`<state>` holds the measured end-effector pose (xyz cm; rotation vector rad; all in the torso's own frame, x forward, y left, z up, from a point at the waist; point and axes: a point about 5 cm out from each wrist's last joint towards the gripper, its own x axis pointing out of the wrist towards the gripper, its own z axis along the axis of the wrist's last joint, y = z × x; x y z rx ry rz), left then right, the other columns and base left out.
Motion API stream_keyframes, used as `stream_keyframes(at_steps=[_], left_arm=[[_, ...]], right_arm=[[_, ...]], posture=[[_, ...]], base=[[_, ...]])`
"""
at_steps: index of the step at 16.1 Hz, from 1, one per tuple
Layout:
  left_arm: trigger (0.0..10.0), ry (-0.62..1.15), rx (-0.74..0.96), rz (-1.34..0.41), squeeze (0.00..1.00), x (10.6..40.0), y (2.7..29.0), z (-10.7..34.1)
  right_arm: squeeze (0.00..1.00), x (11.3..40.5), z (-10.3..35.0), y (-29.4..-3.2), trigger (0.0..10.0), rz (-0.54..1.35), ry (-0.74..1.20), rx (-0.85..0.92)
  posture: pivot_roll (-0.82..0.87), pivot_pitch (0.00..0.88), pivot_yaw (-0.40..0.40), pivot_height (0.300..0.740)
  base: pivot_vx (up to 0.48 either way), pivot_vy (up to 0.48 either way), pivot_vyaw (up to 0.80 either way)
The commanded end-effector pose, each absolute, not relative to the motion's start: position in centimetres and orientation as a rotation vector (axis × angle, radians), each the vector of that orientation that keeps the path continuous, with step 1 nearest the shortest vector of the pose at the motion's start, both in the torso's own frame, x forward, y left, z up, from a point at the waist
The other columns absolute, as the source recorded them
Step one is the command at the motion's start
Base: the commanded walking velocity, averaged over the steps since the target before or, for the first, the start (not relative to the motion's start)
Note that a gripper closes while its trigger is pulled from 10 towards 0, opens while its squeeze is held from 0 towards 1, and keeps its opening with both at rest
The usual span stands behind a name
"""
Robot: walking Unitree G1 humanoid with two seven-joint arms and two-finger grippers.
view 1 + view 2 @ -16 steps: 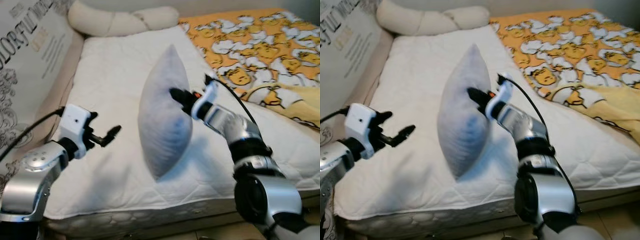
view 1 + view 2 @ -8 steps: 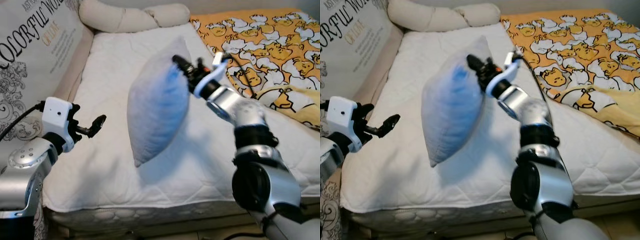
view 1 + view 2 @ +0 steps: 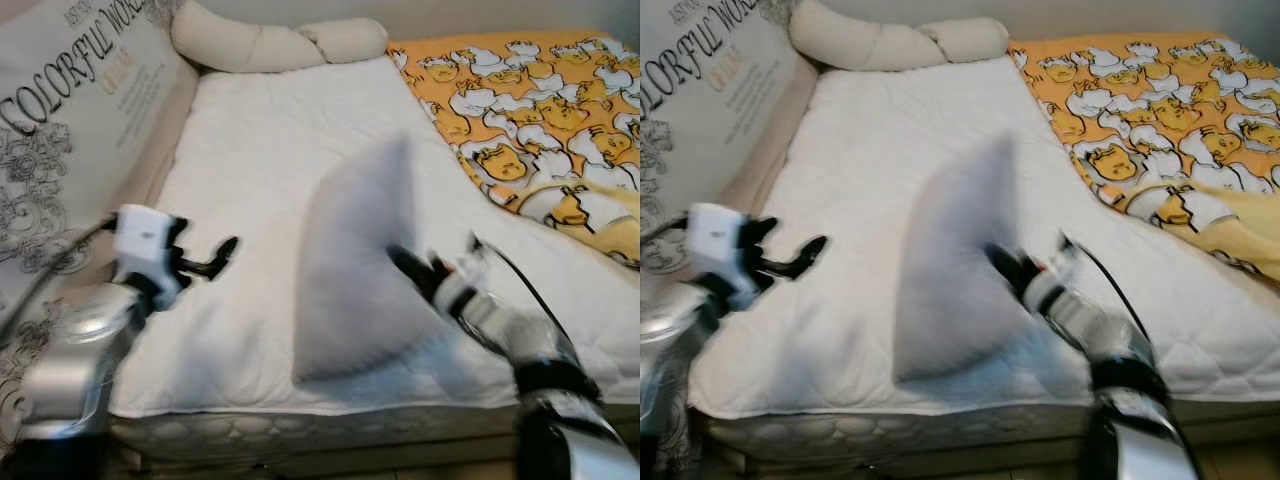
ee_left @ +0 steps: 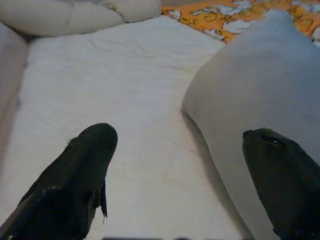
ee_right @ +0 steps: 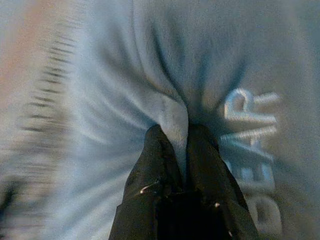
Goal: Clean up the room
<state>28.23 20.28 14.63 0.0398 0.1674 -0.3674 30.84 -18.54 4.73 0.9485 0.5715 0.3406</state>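
The pillow (image 3: 360, 270) is a soft, pale grey cushion, plump and roughly triangular as it stands on edge over the near part of the mattress (image 3: 280, 130), its outline smeared by blur. Its fabric looks smooth and fleecy, and the right wrist view shows raised pale lettering on it ending in "BEAR". The right gripper (image 5: 175, 137) has its two black fingers pinched close together on a fold of that fabric, which puckers into creases around the tips. In the head views this gripper sits at the pillow's right side, low over the mattress edge.

The left gripper (image 3: 222, 254) hovers to the left of the pillow, apart from it, with its fingers (image 4: 85, 165) spread wide and nothing between them.

The mattress is white and quilted, with stitched diamond seams. At its far end lies a cream bolster (image 3: 270, 42), long and lumpy. An orange blanket (image 3: 530, 100) printed with cartoon eggs covers the right side. A printed board (image 3: 70, 120) with ornate black lettering leans at the left.
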Motion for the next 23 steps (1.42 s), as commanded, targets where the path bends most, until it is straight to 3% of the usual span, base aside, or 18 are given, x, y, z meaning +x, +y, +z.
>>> stream_keyframes(at_steps=[1,2,6,10,14,17,18,19,23], left_arm=[[10.0,0.164,0.023,-0.426,0.00,29.2,18.8,14.5],[10.0,0.189,-0.012,-0.472,1.00,30.0,17.6,13.6],[10.0,0.303,-0.126,-0.575,1.00,31.8,14.2,10.0],[10.0,0.401,-0.187,-0.565,1.00,32.3,12.4,6.8],[10.0,0.523,-0.429,-0.615,1.00,30.8,8.1,3.4],[10.0,0.571,-0.447,-0.707,1.00,30.0,6.0,2.7],[8.1,0.599,-0.417,-0.716,0.78,29.8,5.7,2.3],[0.0,0.616,-0.374,-0.729,0.00,29.6,5.7,2.1],[0.0,0.649,-0.338,-0.664,0.00,29.9,6.4,1.7]], right_arm=[[0.00,29.1,1.8,-18.8,0.0,0.241,0.715,0.858],[0.00,28.7,1.1,-19.4,0.0,0.181,0.746,0.796],[0.00,28.8,0.9,-19.7,0.0,0.183,0.770,0.665],[0.00,29.0,1.0,-19.4,0.0,0.203,0.772,0.626],[0.00,29.1,1.5,-19.5,0.0,0.232,0.748,0.663],[0.00,29.2,1.7,-19.0,0.0,0.264,0.741,0.677],[0.00,29.3,1.8,-18.7,0.0,0.276,0.738,0.680],[0.00,29.4,1.8,-18.4,0.0,0.280,0.736,0.683],[0.00,29.6,2.2,-17.4,0.0,0.318,0.722,0.677]], posture=[[-0.09,0.000,0.067,0.740],[-0.09,0.000,0.069,0.740],[-0.12,0.000,0.056,0.740],[-0.14,0.000,0.047,0.740],[-0.18,0.000,0.048,0.740],[-0.18,0.000,0.048,0.740],[-0.18,0.000,0.053,0.740],[-0.18,0.000,0.056,0.740],[-0.18,0.000,0.066,0.740]], base=[[0.000,0.000,0.00],[0.000,0.000,0.00],[0.000,0.000,0.00],[0.000,0.000,0.00],[0.000,0.000,0.00],[0.000,0.000,0.00],[0.000,0.000,0.00],[0.000,0.000,0.00],[0.000,0.000,0.00]])
